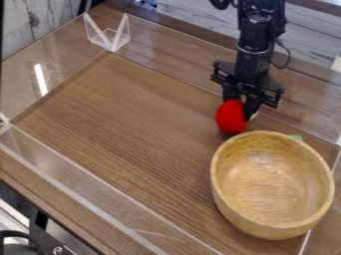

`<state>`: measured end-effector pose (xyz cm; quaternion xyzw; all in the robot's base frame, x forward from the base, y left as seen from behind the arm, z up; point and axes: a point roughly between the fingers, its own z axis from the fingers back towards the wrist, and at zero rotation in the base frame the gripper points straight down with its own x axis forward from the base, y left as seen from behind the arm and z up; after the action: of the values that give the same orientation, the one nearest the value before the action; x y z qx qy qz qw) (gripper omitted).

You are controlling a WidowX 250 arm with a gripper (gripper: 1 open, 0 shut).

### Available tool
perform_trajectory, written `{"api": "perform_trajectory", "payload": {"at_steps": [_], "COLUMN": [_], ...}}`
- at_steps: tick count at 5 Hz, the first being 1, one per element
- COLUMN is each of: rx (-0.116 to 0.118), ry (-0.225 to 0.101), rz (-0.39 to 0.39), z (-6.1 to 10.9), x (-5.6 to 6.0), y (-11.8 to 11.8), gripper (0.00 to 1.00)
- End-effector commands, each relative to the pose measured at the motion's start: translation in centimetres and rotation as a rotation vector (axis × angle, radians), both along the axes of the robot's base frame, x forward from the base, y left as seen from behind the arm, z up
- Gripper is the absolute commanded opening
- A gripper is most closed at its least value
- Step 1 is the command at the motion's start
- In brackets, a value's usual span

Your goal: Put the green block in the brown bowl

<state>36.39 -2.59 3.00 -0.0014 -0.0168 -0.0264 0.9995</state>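
The gripper (248,98) is hanging low just behind the red ball (233,118), jaw state unclear, beside the brown bowl (273,184).

**Colours on the table**

Brown bowl (272,184): light tan wood with darker grain lines. Ball (233,118): solid red. Gripper (249,93): black. Table (120,129): mid-brown wood grain with fine streaks. Surrounding wall panels (54,60): clear, glossy.

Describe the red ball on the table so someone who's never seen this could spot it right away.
Start at the big tan wooden bowl on the right side of the wood-grain table. Just beyond its far rim, under the black robot hand, sits the red ball. It is the only bright red thing there, far smaller than the bowl.
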Motion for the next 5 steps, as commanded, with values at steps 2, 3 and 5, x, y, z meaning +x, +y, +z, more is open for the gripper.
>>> {"api": "perform_trajectory", "payload": {"at_steps": [2,3,5], "rx": [0.011,0.013,0.015], "ry": [-0.078,-0.087,-0.084], "rz": [0.095,0.098,0.089], "z": [2.4,3.4,3.7], "x": [1.5,1.3,1.4], "y": [-2.3,-3.3,-4.8], "gripper": [0.0,0.0,0.0]}}
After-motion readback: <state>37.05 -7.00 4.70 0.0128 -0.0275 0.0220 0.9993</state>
